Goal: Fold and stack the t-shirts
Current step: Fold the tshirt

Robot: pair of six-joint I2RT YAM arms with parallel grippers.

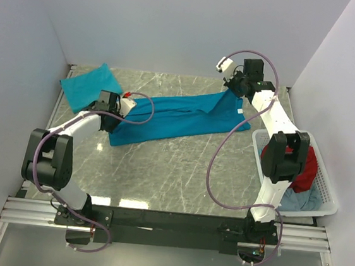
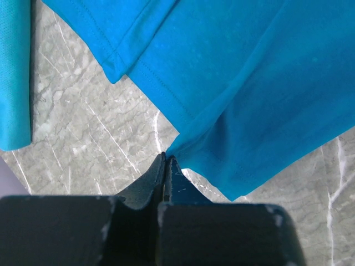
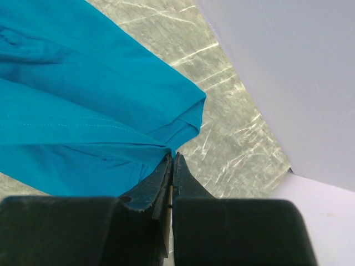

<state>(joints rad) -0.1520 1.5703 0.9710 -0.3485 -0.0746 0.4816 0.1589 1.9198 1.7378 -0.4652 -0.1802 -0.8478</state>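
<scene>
A teal-blue t-shirt [image 1: 179, 117] lies stretched across the middle of the marble table, folded lengthwise. My left gripper [image 1: 111, 114] is shut on its left edge; the left wrist view shows the cloth [image 2: 249, 100] pinched at the fingertips [image 2: 165, 156]. My right gripper [image 1: 236, 87] is shut on the shirt's far right corner and lifts it; the right wrist view shows the cloth [image 3: 83, 122] held at the fingertips [image 3: 173, 157]. A second teal t-shirt [image 1: 86, 87] lies folded at the far left and shows in the left wrist view [image 2: 14, 77].
A white basket [image 1: 324, 199] at the right holds red and light blue clothes. Grey walls close in the table on the left, back and right. Bare marble [image 1: 173, 171] lies in front of the shirt.
</scene>
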